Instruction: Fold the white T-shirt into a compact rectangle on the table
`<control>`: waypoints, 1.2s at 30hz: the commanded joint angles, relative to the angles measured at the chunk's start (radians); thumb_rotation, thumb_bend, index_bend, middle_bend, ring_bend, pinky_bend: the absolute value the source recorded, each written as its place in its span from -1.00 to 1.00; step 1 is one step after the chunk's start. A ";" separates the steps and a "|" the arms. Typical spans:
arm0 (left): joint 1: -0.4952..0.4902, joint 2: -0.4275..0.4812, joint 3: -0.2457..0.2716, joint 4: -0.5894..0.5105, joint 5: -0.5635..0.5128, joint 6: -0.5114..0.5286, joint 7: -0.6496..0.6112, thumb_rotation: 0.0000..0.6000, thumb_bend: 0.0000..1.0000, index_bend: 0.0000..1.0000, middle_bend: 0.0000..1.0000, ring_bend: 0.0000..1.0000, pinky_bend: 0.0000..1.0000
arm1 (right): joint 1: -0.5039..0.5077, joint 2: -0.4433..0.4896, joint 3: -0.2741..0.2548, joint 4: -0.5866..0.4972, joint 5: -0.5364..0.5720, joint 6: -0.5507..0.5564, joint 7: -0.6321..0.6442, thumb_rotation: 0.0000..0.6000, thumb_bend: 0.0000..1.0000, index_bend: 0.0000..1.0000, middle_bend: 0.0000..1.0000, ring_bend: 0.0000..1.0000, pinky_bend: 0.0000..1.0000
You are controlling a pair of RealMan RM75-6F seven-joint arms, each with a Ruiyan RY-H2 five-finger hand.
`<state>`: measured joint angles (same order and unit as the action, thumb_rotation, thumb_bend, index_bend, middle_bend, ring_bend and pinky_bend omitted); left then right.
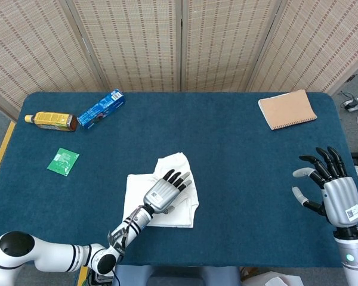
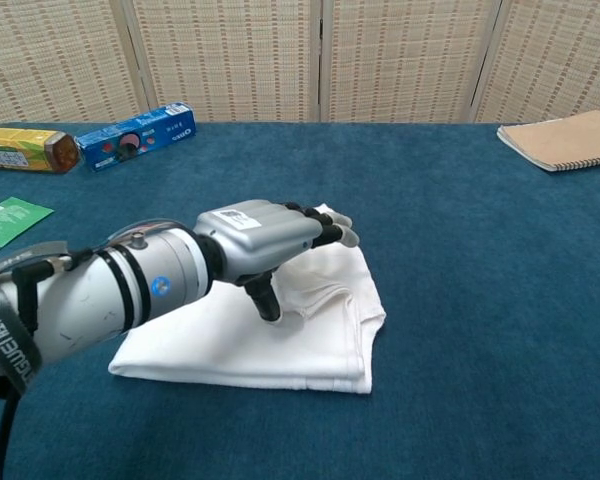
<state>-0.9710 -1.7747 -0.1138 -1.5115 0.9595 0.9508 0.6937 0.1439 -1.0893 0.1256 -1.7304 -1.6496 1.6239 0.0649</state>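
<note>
Folding looks nearly done: under our flat, spread left hand (image 1: 166, 194) the white T-shirt (image 1: 138, 196) lies roughly rectangular, far edge still rumpled; our right hand (image 1: 331, 187) hovers spread, empty.

Behind the worktop (image 1: 238, 155), covered in deep blue cloth, stands a folding screen (image 1: 182, 44) of woven beige panels in pale frames. Grey floor (image 1: 353, 122) shows at the right edge, where a white power strip (image 1: 355, 103) lies.

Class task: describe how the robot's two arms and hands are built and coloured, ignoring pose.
Both hands, left hand and right hand, have silver-grey metallic backs, black fingers with pale tips, and a small white printed label. The arms are white with black rings; the left arm bears a blue dot.
</note>
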 commanded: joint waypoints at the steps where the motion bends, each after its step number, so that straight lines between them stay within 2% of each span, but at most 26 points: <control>1: -0.005 0.000 -0.015 0.013 0.003 0.007 0.000 1.00 -0.44 -0.92 -1.00 -1.00 -1.00 | 0.000 -0.001 0.001 0.001 0.000 0.001 0.000 1.00 -0.53 -0.08 -0.47 -0.83 -1.00; 7: -0.015 0.005 -0.055 0.029 0.014 0.026 -0.013 1.00 -0.44 -0.92 -1.00 -1.00 -1.00 | 0.000 -0.002 0.002 -0.001 0.001 0.002 0.000 1.00 -0.53 -0.08 -0.47 -0.83 -1.00; 13: -0.025 -0.034 -0.100 0.096 0.051 0.068 -0.045 1.00 -0.44 -0.92 -1.00 -1.00 -1.00 | 0.000 -0.001 0.005 -0.008 -0.001 0.005 -0.004 1.00 -0.53 -0.08 -0.47 -0.83 -1.00; 17: -0.004 -0.015 -0.114 0.074 0.053 0.085 -0.086 1.00 -0.44 -0.92 -1.00 -1.00 -1.00 | 0.000 0.003 0.006 -0.010 -0.001 0.004 -0.005 1.00 -0.53 -0.08 -0.47 -0.83 -1.00; 20: 0.030 0.034 -0.108 0.019 0.051 0.103 -0.110 1.00 -0.44 -0.92 -1.00 -1.00 -1.00 | 0.001 0.005 0.006 -0.010 0.002 -0.002 0.001 1.00 -0.53 -0.08 -0.47 -0.83 -1.00; 27: 0.154 0.212 -0.077 -0.174 0.031 0.185 -0.170 1.00 -0.44 -0.93 -1.00 -1.00 -1.00 | 0.005 0.046 -0.003 -0.019 0.018 -0.038 0.017 1.00 -0.50 -0.08 -0.45 -0.83 -0.99; 32: 0.253 0.327 -0.037 -0.244 0.060 0.257 -0.233 1.00 -0.44 -0.94 -1.00 -1.00 -1.00 | 0.016 0.092 -0.024 -0.022 0.019 -0.095 0.045 1.00 -0.37 -0.08 -0.44 -0.80 -0.92; 36: 0.334 0.393 0.002 -0.260 0.107 0.321 -0.297 1.00 -0.44 -0.94 -1.00 -1.00 -1.00 | 0.024 0.112 -0.040 -0.010 0.014 -0.128 0.053 1.00 -0.30 -0.08 -0.43 -0.79 -0.88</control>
<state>-0.6744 -1.4107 -0.1375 -1.7567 1.0382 1.2374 0.4306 0.1638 -0.9825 0.0918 -1.7450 -1.6328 1.5033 0.1139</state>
